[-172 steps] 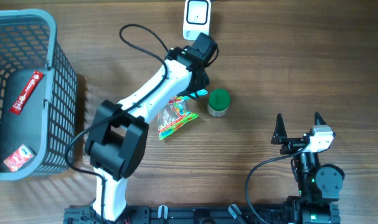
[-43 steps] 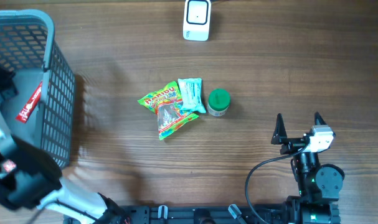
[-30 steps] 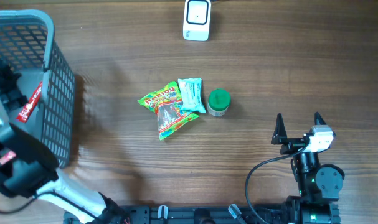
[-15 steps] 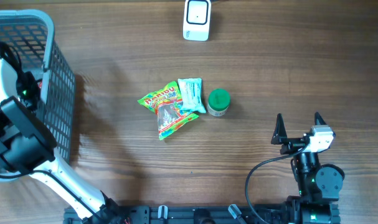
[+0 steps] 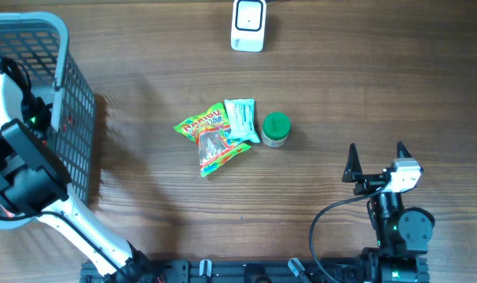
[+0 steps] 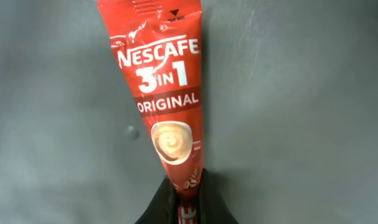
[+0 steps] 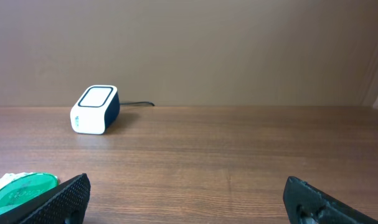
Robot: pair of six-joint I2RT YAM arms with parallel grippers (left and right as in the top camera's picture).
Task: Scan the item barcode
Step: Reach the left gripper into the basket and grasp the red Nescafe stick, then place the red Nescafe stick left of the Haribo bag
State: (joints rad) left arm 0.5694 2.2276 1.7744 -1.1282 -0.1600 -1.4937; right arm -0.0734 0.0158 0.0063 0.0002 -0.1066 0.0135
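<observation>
Basket (image 5: 65,47): grey, with grid sides. It stands at the left edge of the worktop (image 5: 364,86), up by the far left corner.
In the basket: a red coffee stick (image 6: 167,106) lies flat on the grey basket floor. It says NESCAFE 3 IN 1 ORIGINAL and has a picture of a cup on it.
Left pincer (image 6: 187,208): it is down inside the basket. Its two black fingers (image 6: 156,210) are pressed onto the bottom end of the coffee stick and pinch it.
Left arm (image 5: 22,169): white and black. It bends over the basket and hides much of the inside from above.
Right pincer (image 5: 376,153): spread wide with nothing in it, near the front right corner of the worktop.
Scanner (image 5: 248,25): a small white box at the far edge of the worktop, about the middle, well apart from the basket.
Sweet bag (image 5: 210,135): a green one with a see-through window lies in the middle of the worktop.
Blue-green packet (image 5: 240,119): it lies against the sweet bag on its right.
Jar (image 5: 276,130): small, with a green lid, just beside the blue-green packet.
</observation>
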